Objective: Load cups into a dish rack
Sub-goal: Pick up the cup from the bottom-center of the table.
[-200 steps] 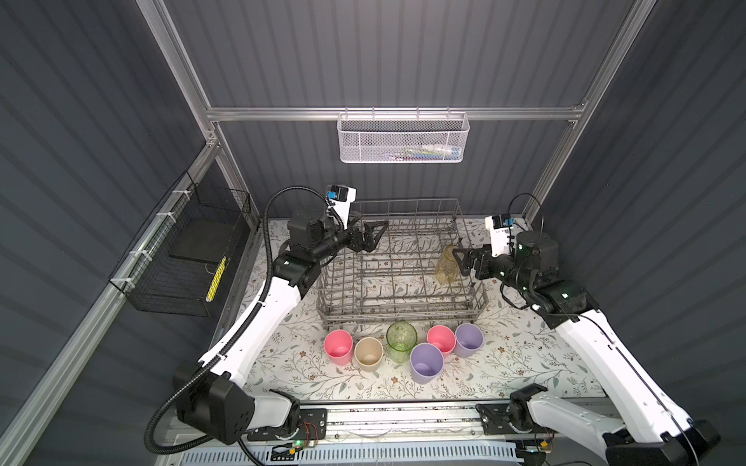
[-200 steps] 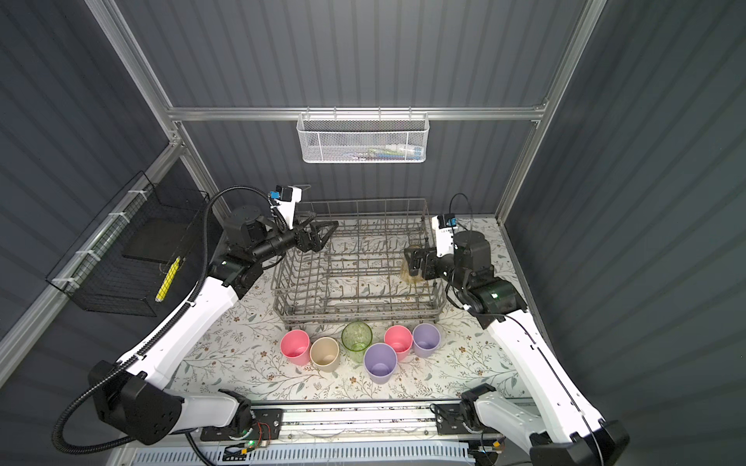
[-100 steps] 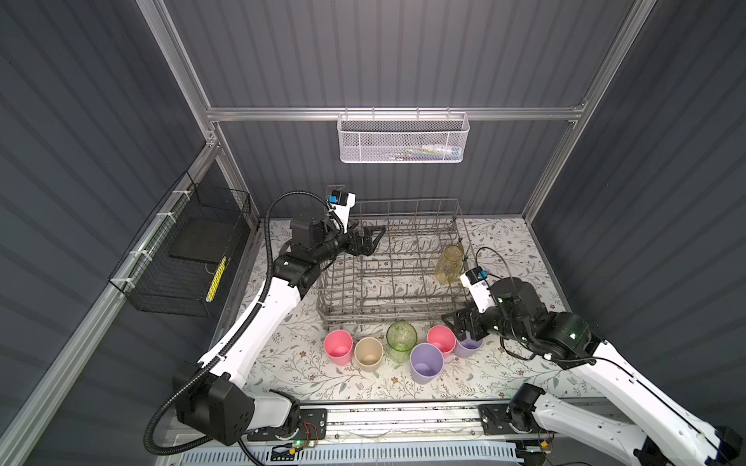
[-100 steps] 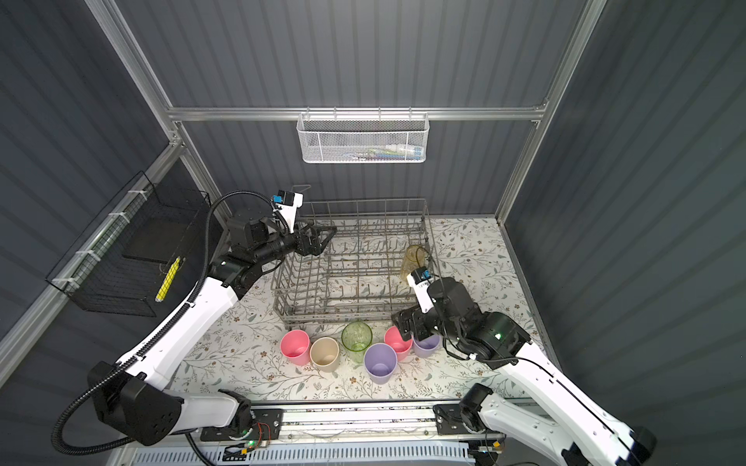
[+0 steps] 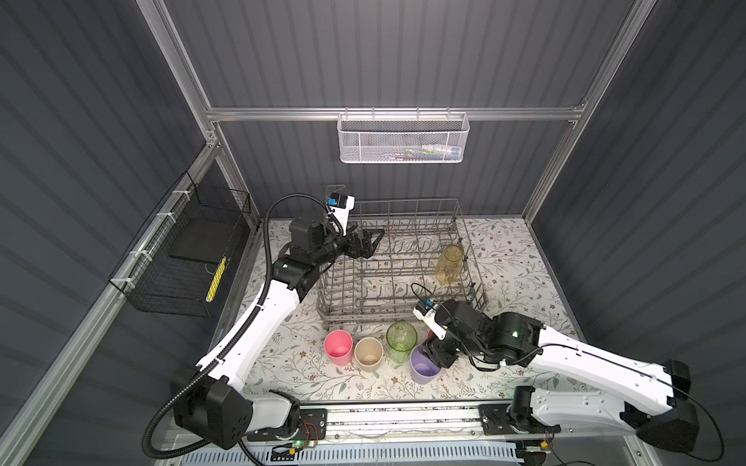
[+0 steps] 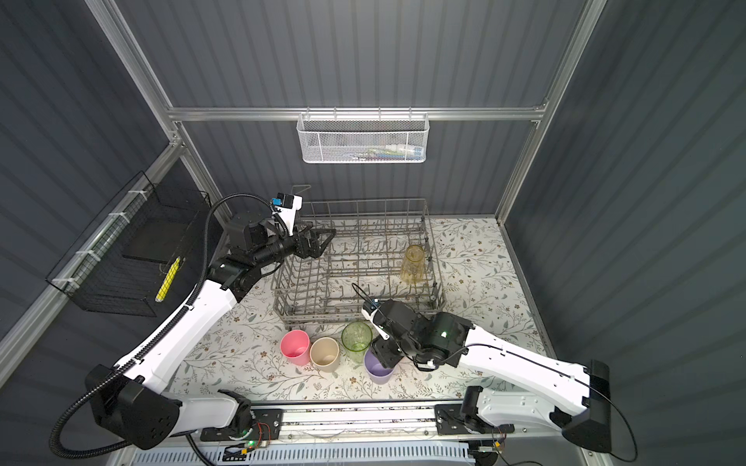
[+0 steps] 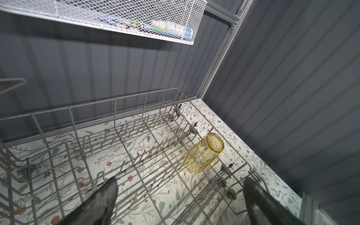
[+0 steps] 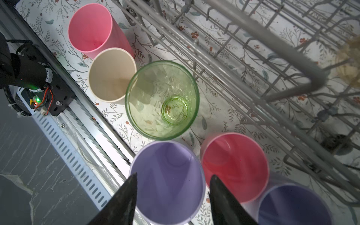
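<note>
The grey dish rack (image 5: pixel 355 312) on the bench (image 5: pixel 524 258) holds only an amber glass (image 5: pixel 447 264), tilted base-up at its right side. In front of the rack a pink cup (image 5: pixel 338 347), beige cup (image 5: pixel 368 354), green glass (image 5: pixel 401 339) and lilac cup (image 5: pixel 424 367) stand upright and empty. The right fingers (image 8: pixel 124 200) flank the lilac cup; whether they grip it cannot be told. The left fingers (image 7: pixel 101 202) are spread, released, over the rack.

Likely robot lab cell: aluminium frame (image 5: pixel 395 114), corrugated grey walls (image 5: pixel 403 52), base rail (image 5: pixel 403 415).
</note>
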You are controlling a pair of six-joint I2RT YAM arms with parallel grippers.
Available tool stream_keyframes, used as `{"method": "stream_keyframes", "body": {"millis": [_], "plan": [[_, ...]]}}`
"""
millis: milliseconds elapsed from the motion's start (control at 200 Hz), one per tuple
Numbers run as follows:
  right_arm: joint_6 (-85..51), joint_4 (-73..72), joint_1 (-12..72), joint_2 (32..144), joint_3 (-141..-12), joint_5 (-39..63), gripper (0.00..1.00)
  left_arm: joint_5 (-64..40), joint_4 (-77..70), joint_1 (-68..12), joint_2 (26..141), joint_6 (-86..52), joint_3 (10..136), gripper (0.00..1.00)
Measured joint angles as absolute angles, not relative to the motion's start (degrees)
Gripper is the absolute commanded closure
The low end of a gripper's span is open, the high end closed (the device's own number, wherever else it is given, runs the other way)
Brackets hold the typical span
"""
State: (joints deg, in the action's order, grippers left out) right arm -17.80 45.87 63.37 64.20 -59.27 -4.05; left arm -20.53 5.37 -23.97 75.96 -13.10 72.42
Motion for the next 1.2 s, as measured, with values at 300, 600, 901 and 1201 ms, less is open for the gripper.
{"method": "stream_keyframes", "body": {"millis": [300, 600, 901, 1201], "plan": [[-13.6, 44.8, 64.9, 69.1, -61.6, -3.0, 0.4, -20.3, 5.5, -24.0, 74.2, -13.1, 71.5, 0.0], [-14.9, 48.2, 69.6, 64.7, -61.6, -0.7, 0.41, -19.6, 5.6, -24.0, 73.2, -12.6, 71.5, 0.0], [-15.7, 49.3, 71.0, 68.6, -59.1, 0.1, 0.43, -19.5, 5.6, -24.0, 73.2, -12.6, 71.5, 0.0], [-15.8, 48.4, 71.0, 71.9, -57.6, 1.2, 0.49, -19.5, 5.6, -24.0, 73.2, -12.6, 70.3, 0.01]]}}
